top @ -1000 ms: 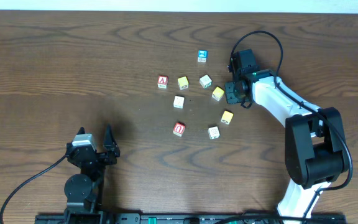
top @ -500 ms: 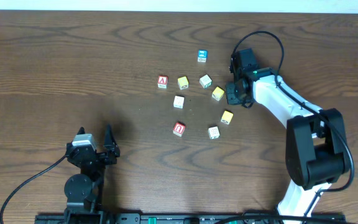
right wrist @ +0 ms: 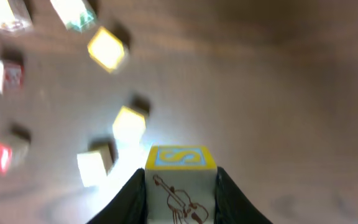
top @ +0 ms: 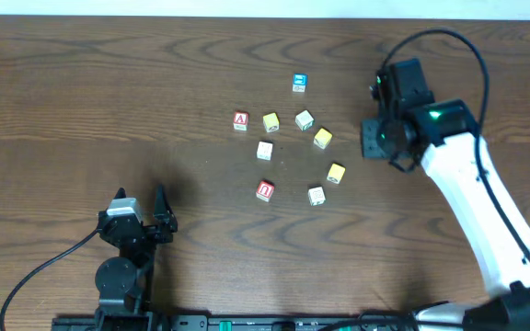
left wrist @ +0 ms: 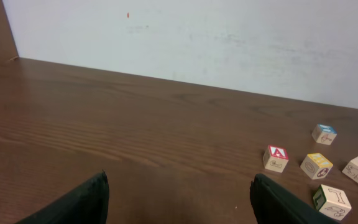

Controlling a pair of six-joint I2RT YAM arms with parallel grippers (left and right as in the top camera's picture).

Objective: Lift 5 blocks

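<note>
My right gripper (right wrist: 180, 190) is shut on a block (right wrist: 180, 180) with a yellow top marked S and a violin drawing on its side. It holds that block above the table, to the right of the cluster. From overhead the right gripper (top: 376, 140) hides the held block. On the table lie yellow blocks (top: 322, 138) (top: 336, 173) (top: 270, 122), cream blocks (top: 304, 119) (top: 264, 150) (top: 316, 195) and the red U block (top: 265, 190). My left gripper (left wrist: 179, 208) is open and holds nothing, far from the blocks at the table's near left (top: 142, 199).
A red A cube (top: 240, 120) and a blue cube (top: 299, 83) sit at the cluster's left and far side. The left wrist view shows the red A cube (left wrist: 276, 157) and the blue cube (left wrist: 324, 133) at its right, with a white wall behind the table.
The right gripper has closed on the yellow-topped block, then risen and moved right, away from the cluster. The left arm has not moved.
</note>
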